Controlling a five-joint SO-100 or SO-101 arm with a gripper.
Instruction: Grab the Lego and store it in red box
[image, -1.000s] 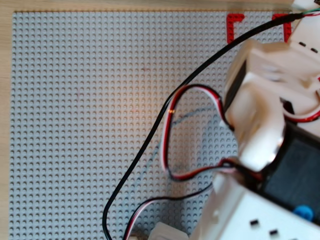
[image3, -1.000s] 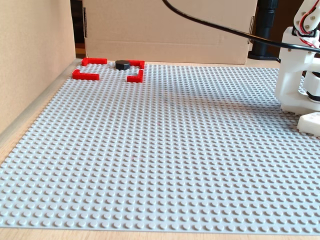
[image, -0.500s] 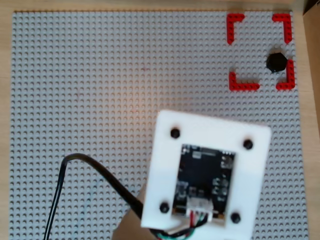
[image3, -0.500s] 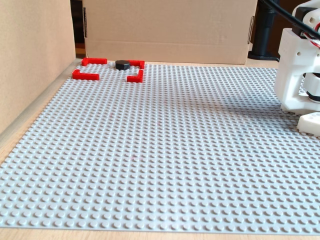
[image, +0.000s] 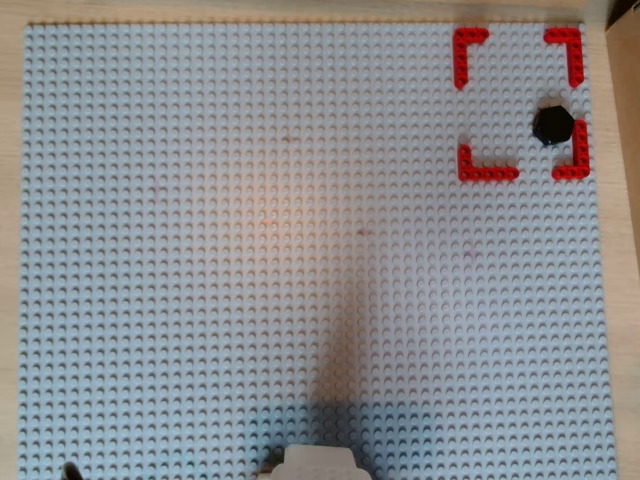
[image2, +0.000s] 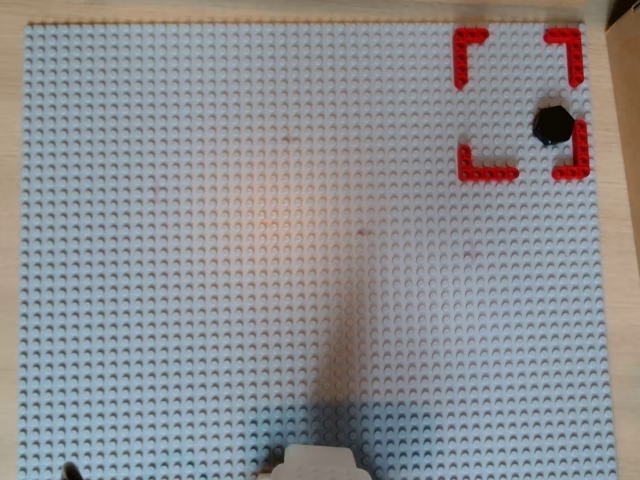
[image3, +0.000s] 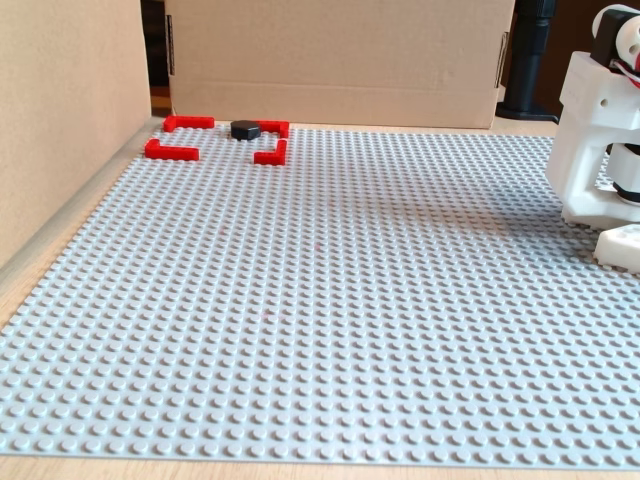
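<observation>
The Lego, a small black hexagonal piece, lies flat on the grey baseplate (image: 250, 250) in both overhead views (image: 553, 124) (image2: 553, 124). It sits inside the red box (image: 487, 173) (image2: 487, 173), at its right side, close to the lower right corner strip. In the fixed view the Lego (image3: 245, 129) and the red box (image3: 170, 152) are at the far left. The gripper is out of view; only the arm's white base shows, at the bottom edge in both overhead views (image: 318, 465) (image2: 318, 465) and at the right in the fixed view (image3: 600, 140).
In the fixed view a cardboard wall (image3: 60, 100) runs along the baseplate's left edge and another (image3: 340, 50) along the back, close behind the red box. A black post (image3: 530, 60) stands at the back right. Wooden table borders the plate.
</observation>
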